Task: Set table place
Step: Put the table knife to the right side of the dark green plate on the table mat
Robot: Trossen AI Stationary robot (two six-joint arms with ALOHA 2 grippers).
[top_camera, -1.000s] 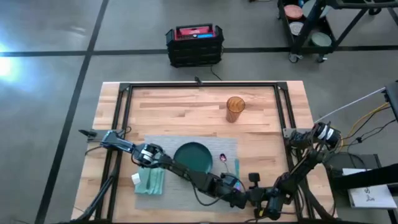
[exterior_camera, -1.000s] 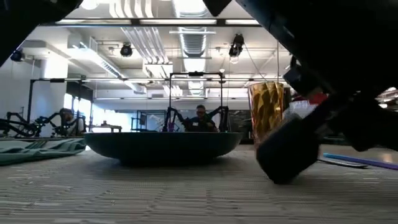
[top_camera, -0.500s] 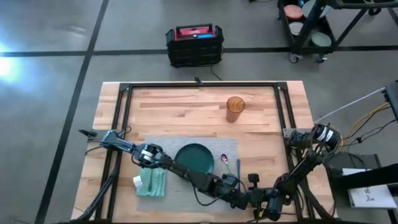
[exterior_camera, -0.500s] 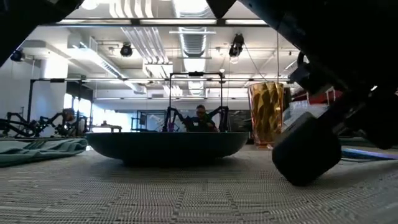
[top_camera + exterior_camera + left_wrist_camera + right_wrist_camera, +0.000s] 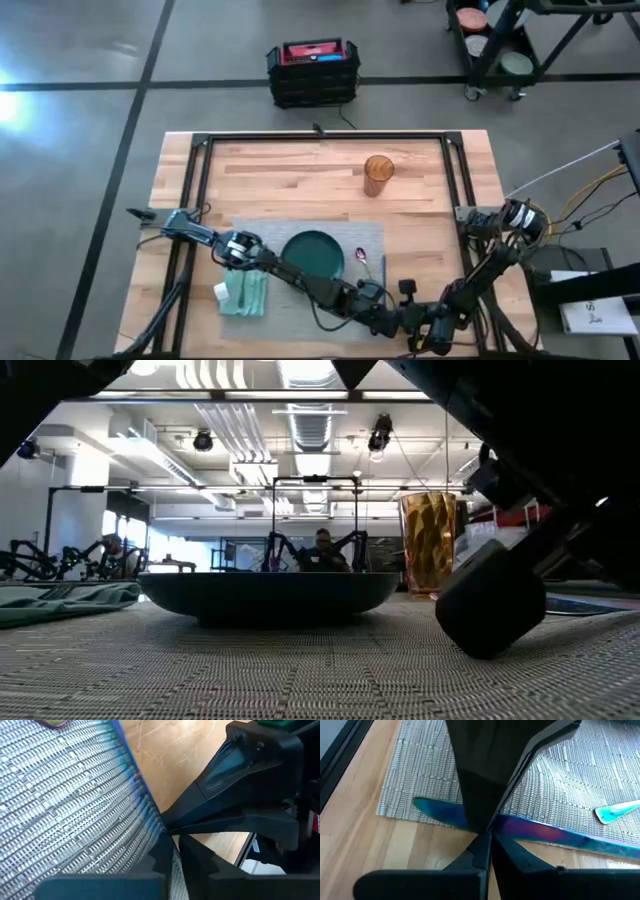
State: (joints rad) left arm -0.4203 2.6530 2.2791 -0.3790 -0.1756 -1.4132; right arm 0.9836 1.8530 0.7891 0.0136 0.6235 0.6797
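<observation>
Lying rucked up near its right edge on the desk point(image 5: 300, 165) of light wooden planks, the grey woven placemat point(image 5: 290, 300) sits toward six o'clock of the top, carrying a dark green plate point(image 5: 312, 250), a teal napkin point(image 5: 243, 292) at the plate's eight o'clock, and an iridescent blue-purple knife point(image 5: 545, 832) along the mat's edge at four o'clock. The left end effector point(image 5: 378, 318) is pressed together at that corner; the right end effector point(image 5: 482, 837) is pressed together beside the knife. An amber tumbler point(image 5: 377, 175) stands at one o'clock. Beyond lies a grey floor with a black crate point(image 5: 312, 70).
</observation>
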